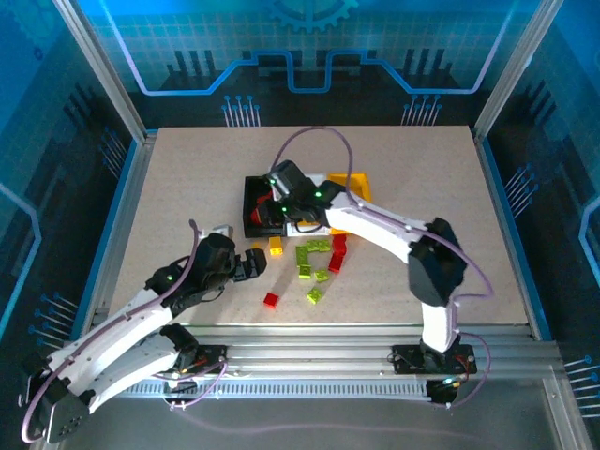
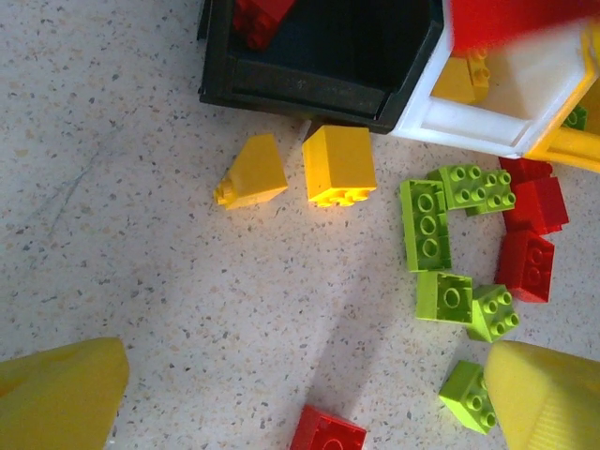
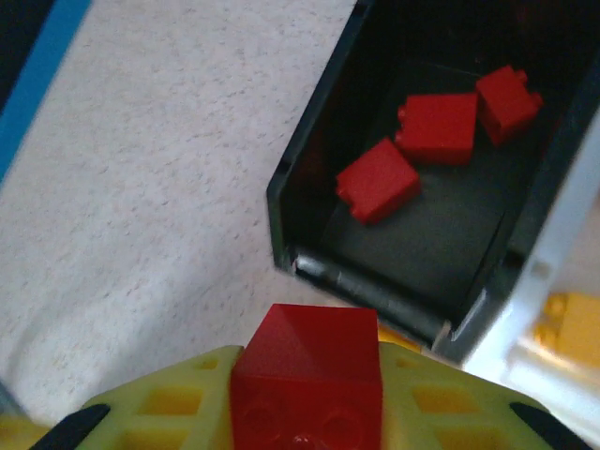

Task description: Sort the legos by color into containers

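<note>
Legos (image 1: 317, 267) in red, lime and yellow lie scattered on the table (image 1: 187, 187) just ahead of the left gripper (image 1: 255, 263), its jaws wide apart. Beyond them, the right gripper (image 3: 305, 403) clamps a red brick (image 3: 306, 370) by the black bin (image 3: 302, 192) (three red bricks (image 3: 436, 127) inside), with the white bin (image 2: 469, 131) and yellow bin (image 1: 361, 183) alongside.

Red legos (image 3: 441, 127), yellow legos (image 2: 337, 164), lime green legos (image 2: 427, 223), black container (image 2: 309, 89), white container (image 2: 469, 127), yellow container (image 2: 574, 148), table (image 2: 141, 234) speckled beige.
</note>
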Available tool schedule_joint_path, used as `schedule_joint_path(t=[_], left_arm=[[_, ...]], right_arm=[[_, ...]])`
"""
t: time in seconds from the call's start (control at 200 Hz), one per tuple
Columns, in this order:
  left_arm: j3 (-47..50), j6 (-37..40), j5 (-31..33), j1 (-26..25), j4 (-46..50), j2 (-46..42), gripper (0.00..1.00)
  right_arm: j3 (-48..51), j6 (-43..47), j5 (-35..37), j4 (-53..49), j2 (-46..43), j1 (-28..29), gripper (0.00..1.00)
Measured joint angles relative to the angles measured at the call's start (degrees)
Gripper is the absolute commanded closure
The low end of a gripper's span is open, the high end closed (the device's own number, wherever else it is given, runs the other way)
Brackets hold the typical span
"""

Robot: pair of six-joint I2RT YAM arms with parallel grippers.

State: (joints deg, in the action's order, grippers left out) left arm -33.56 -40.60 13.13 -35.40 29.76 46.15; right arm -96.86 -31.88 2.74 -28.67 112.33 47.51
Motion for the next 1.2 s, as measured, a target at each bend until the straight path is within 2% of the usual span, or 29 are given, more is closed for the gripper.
schedule_joint_path(t=[0.115, 0.22, 0.25, 0.33, 0.385, 0.605, 0.71, 0.795, 0.886, 0.986, 1.111, 1.201], left_arm=[[0.52, 0.02, -0.11, 0.00, 0.07, -0.20, 0.01], [0.74, 0.02, -0.81, 0.00, 0.07, -0.13, 0.01], [0.76, 0.04, -0.96, 0.04, 0.00, -0.07, 0.01], [0.76, 0.11, -1.49, 0.04, -0.02, 0.26, 0.01], [0.76, 0.20, -1.88, 0.04, -0.04, 0.79, 0.01], [0.76, 0.55, -3.41, 0.04, -0.52, 3.85, 0.03], [0.63, 1.22, -4.46, 0.04, -1.55, 5.33, 0.08], [-0.13, 2.16, -5.49, 0.04, -2.47, 7.76, 0.13], [-1.77, 3.26, -6.23, 0.02, -3.89, 12.24, 0.23], [-3.39, 3.65, -6.03, -0.63, -6.05, 17.53, 0.31], [-4.57, 3.89, -2.99, -1.57, -7.80, 22.62, 0.30], [-4.57, 3.82, -0.68, 0.42, -9.09, 24.46, 0.29]], right_arm=[[-10.08, 0.02, -0.15, -2.25, 9.16, -1.33, 0.63], [-17.51, 0.00, -0.20, -4.81, 15.47, -2.23, 0.58], [-19.04, -0.09, -0.20, -5.44, 16.74, -2.54, 0.53], [-21.33, -0.81, -0.26, -6.73, 18.73, -2.93, 0.34], [-21.86, -0.22, -0.24, -7.30, 19.06, -3.02, 0.27], [-22.67, -0.96, -0.42, -7.67, 18.51, -3.08, 0.22], [-18.32, -1.49, -0.37, -5.92, 14.95, -3.13, 0.21], [-11.56, -1.97, -0.26, -4.48, 8.59, -3.28, 0.21], [-3.80, -2.62, -0.15, -1.97, 0.76, -3.45, 0.21], [4.09, -3.30, 0.24, 0.79, -7.61, -3.67, 0.20], [12.02, -4.22, 0.22, 3.52, -14.99, -4.44, 0.20], [17.29, -4.81, 0.44, 4.81, -18.60, -5.22, 0.20]])
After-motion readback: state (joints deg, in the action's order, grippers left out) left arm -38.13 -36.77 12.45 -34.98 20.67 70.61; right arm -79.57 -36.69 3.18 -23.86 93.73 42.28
